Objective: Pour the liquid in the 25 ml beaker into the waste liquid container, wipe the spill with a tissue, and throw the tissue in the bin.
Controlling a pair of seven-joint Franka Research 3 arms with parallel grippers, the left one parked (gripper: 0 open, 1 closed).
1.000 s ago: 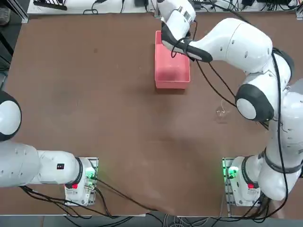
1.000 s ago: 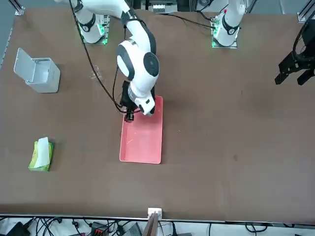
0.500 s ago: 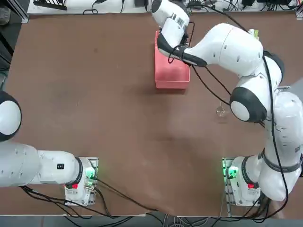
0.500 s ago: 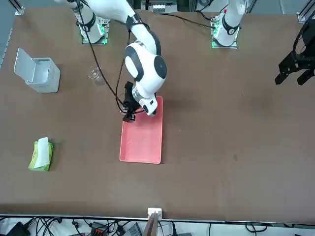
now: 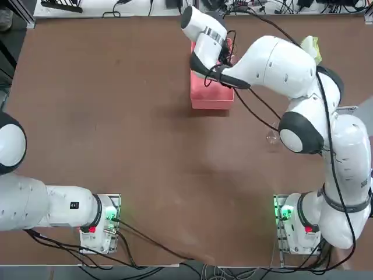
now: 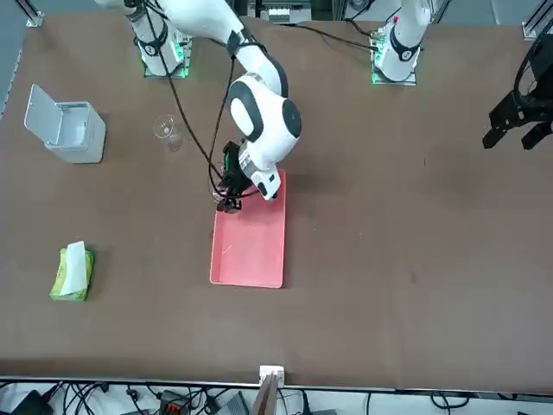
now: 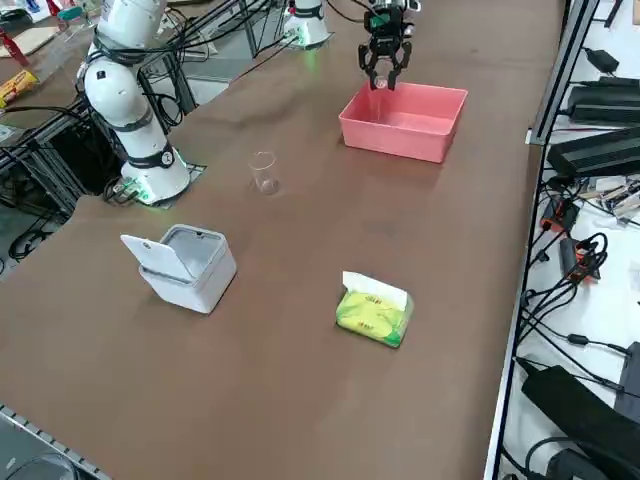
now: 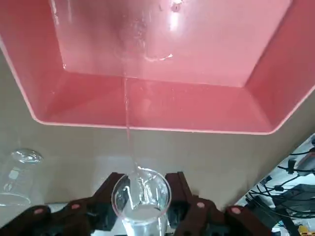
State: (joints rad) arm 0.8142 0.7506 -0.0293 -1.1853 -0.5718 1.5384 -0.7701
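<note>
Right gripper [image 8: 141, 209] partly closed, fingers clamped on either side of the 25 ml beaker [image 8: 141, 201]. Beaker tipped rim-first toward the waste liquid container [image 8: 147, 105]; a thin stream of the liquid [image 8: 127, 123] runs from its lip into the pink tray. Gripper hangs above the tray's near end [image 6: 229, 197]. Right arm [image 5: 280, 58] stretched far across the table, wrist bent down.

Lighting was even and bright from overhead, with soft short shadows under the arm on the table [image 5: 116, 116]. Glare spots sat on the waste liquid container [image 8: 162, 113] floor in the wrist view. The larger beaker [image 8: 17, 177] there was soft at the frame edge. The other views were sharp.
</note>
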